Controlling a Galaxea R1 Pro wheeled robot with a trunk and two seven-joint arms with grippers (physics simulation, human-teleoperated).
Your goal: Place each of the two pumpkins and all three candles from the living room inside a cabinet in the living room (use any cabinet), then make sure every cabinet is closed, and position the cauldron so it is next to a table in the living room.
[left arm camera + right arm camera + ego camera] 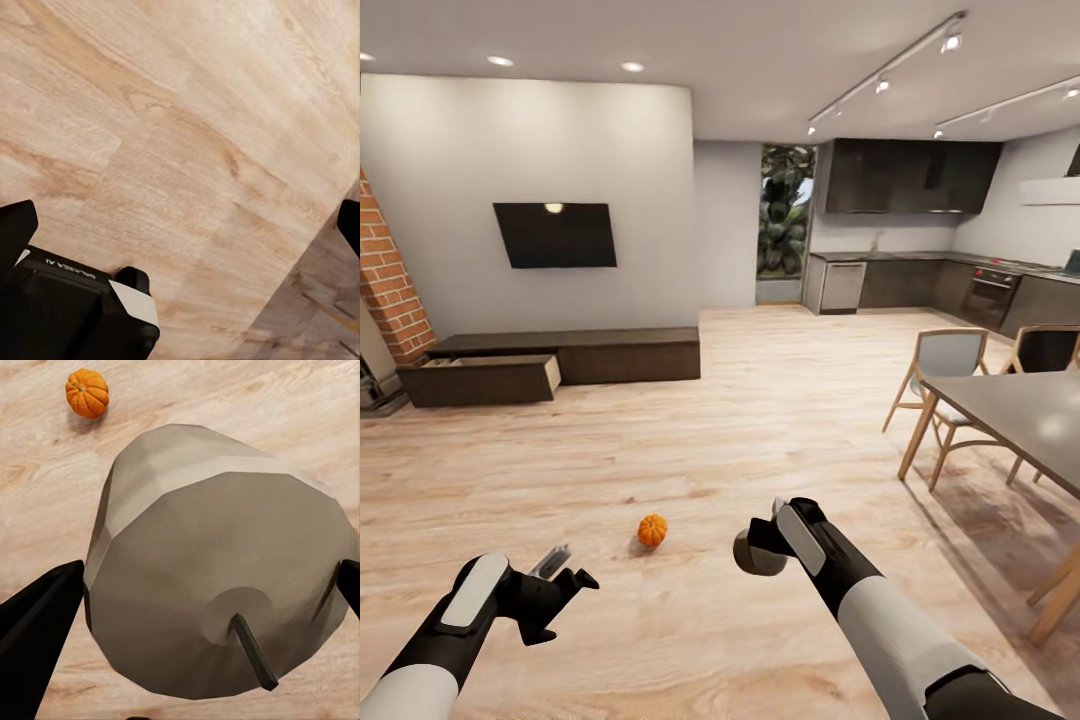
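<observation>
**Living-room floor: candle in transit**

Pale plank floor (760, 400). Right gripper (202, 585) fingers close on a beige candle (217, 585), wick showing, probably bound for the cabinet (560, 358), whose drawer (480, 380) stands open. Left gripper (565, 575) fingers spread, empty. A pumpkin (652, 530) lies on the floor between the arms.

open floor (690, 440), lone pumpkin (652, 530) ahead

A bright-orange ribbed pumpkin (652, 530) lies on pale wood-grain floor (740, 420). The candle (217, 592) is beige-tan with a dark wick (253, 652). The cabinet (550, 362) is dark brown, the brick column (388, 280) red, and the gripper fingers (34, 622) black.
</observation>
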